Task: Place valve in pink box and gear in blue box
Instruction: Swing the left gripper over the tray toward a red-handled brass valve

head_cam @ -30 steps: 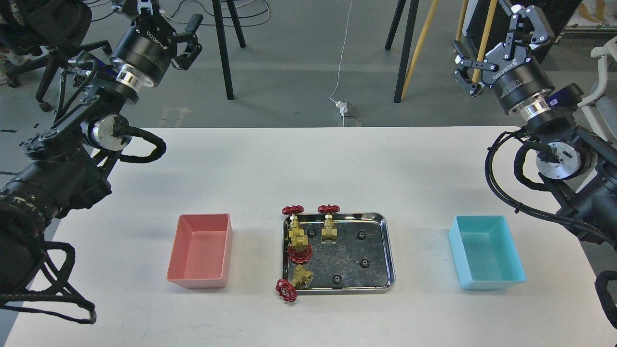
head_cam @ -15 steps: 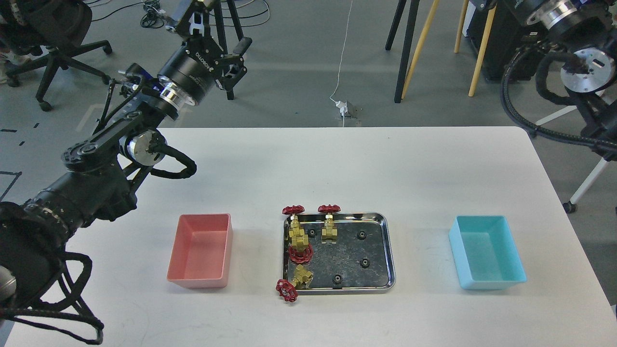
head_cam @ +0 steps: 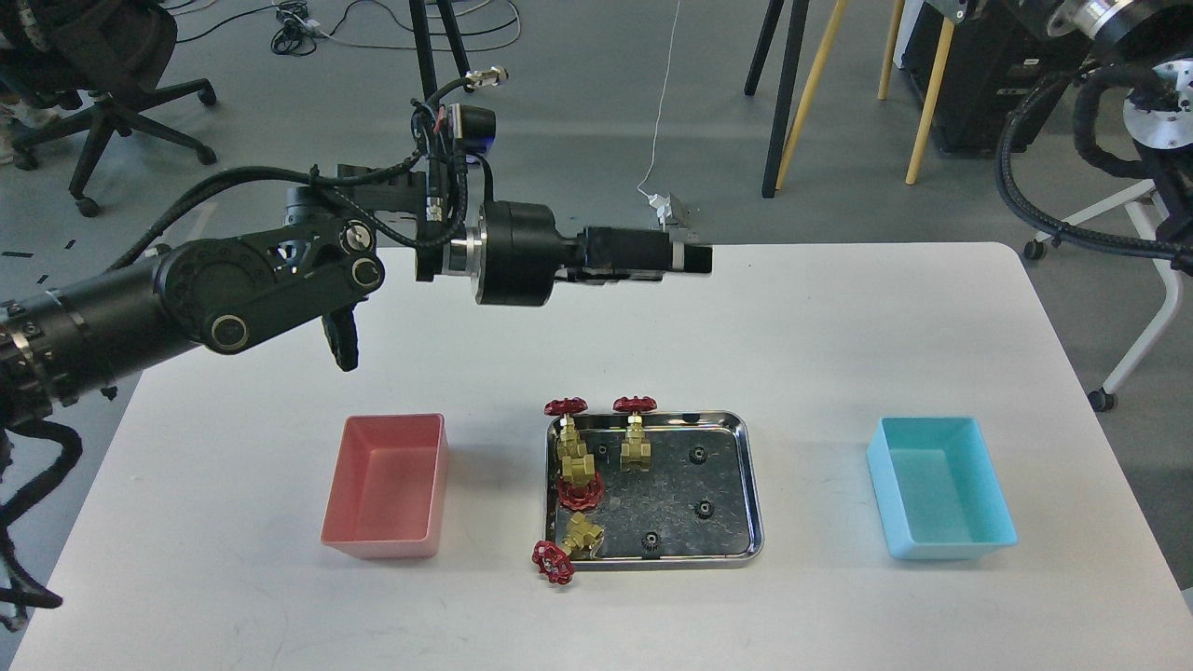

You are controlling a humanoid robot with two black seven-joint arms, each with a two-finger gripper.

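Note:
Four brass valves with red handwheels are in the left part of a steel tray (head_cam: 753, 485). Two stand upright at its back edge (head_cam: 569, 438) (head_cam: 637, 445). One lies on its side (head_cam: 580, 486). One (head_cam: 580, 535) lies at the front left corner, its handwheel over the rim. Several tiny black gears (head_cam: 706, 508) lie on the tray floor. The pink box (head_cam: 382, 543) is left of the tray and the blue box (head_cam: 951, 547) right of it; both are empty. My left gripper (head_cam: 701, 259) points right, well above the table behind the tray, seen side-on. My right gripper is out of view.
The white table (head_cam: 839, 335) ends at a rounded far right corner. My right arm's upper links (head_cam: 1146, 102) hang past that corner. Tripod and stand legs (head_cam: 792, 93), an office chair (head_cam: 102, 102) and floor cables lie beyond the far edge.
My left arm has swung down and to the right, from pointing up at the far left to reaching level over the table's back. My right arm has risen further out of view.

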